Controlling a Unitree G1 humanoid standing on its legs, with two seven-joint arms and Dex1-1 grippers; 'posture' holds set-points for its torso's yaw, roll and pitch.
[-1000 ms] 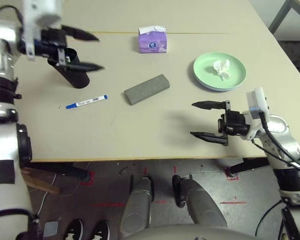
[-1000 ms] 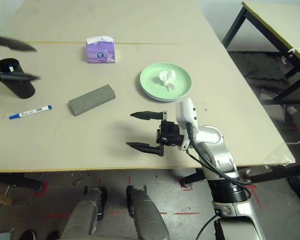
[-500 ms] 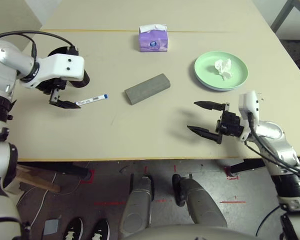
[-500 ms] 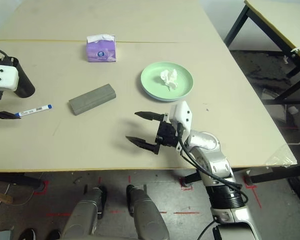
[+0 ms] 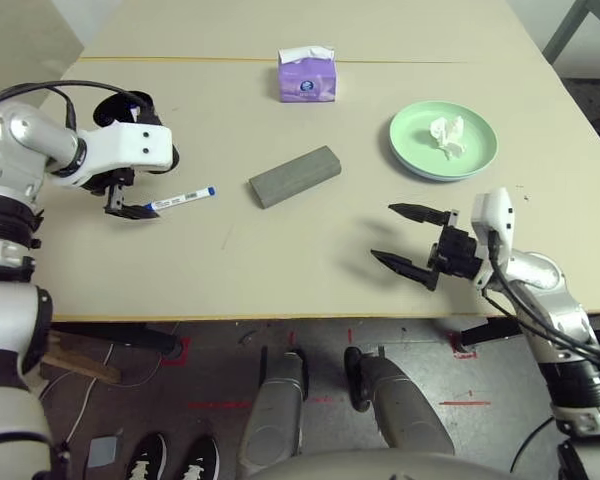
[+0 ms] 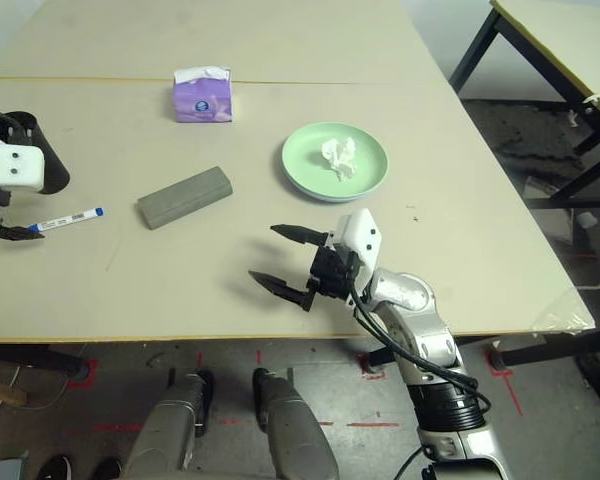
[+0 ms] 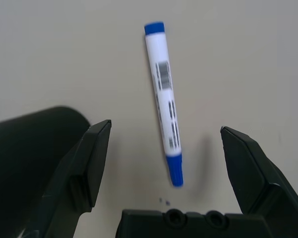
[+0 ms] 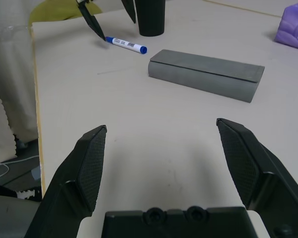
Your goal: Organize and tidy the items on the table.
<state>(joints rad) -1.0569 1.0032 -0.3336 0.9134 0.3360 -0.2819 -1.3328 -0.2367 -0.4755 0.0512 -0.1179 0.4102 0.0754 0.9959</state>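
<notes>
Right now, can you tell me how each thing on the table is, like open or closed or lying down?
marker: lying flat, blue cap on.
glasses case: closed, lying flat.
green plate: flat on the table, holding the tissue.
tissue: crumpled.
tissue box: upright, a tissue sticking out.
black cup: upright.
left gripper: open, around the marker's end.
right gripper: open, empty.

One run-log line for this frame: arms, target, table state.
left gripper: open, straddling blue-capped marker | right gripper: open, empty, above table | grey case: untouched | tissue: on green plate
</notes>
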